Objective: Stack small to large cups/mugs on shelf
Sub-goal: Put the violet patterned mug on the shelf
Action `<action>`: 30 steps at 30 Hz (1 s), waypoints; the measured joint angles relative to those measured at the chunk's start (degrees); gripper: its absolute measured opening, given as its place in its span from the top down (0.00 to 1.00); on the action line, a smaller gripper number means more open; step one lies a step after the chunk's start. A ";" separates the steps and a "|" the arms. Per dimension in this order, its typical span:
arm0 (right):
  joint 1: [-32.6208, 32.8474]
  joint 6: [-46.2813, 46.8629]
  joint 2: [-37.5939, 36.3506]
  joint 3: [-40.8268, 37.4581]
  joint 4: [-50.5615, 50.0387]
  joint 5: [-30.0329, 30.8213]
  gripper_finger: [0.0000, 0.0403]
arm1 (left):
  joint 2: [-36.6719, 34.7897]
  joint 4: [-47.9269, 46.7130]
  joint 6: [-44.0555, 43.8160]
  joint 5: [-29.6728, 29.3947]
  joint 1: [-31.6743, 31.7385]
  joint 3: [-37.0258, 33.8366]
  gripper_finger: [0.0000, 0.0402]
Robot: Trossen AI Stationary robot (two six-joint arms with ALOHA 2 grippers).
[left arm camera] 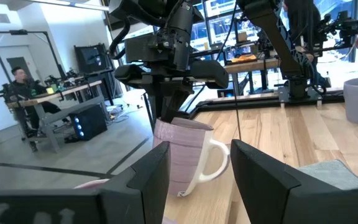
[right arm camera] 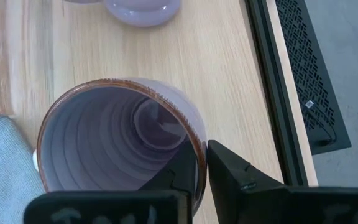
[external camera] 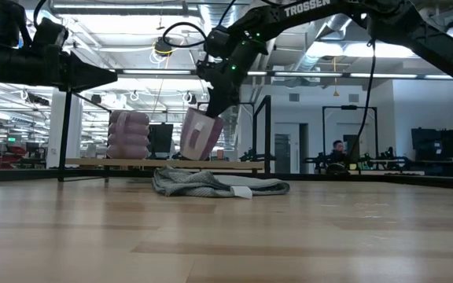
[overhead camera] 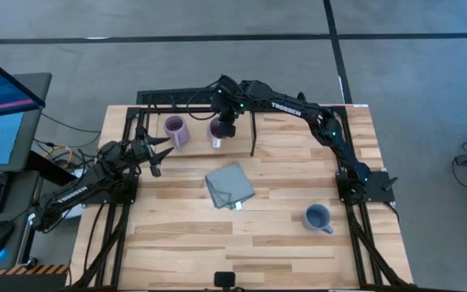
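Note:
The darker purple mug, purple inside with a white handle, is in my right gripper over the shelf board. The light purple mug stands upright on the shelf to its left. It also shows in the low view. The blue-grey mug stands on the table near the front right. My left gripper is open and empty, at the shelf's left end, pointing at the held mug. My right gripper holds the darker purple mug by its rim, on the side away from the handle. One finger is inside the mug and one outside. The fingers come from above, pointing down. The mug tilts, its base close over the shelf board; whether it touches, I cannot tell.
A folded grey-blue cloth lies on the table in front of the shelf. Black rods frame the shelf around the mugs. Bare tabletop lies toward the near edge. A person sits at a desk far behind.

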 joint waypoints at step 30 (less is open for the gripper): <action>0.00 1.05 0.11 -0.52 2.30 -0.49 0.76 | 0.02 0.25 -1.00 0.65 0.00 0.00 0.60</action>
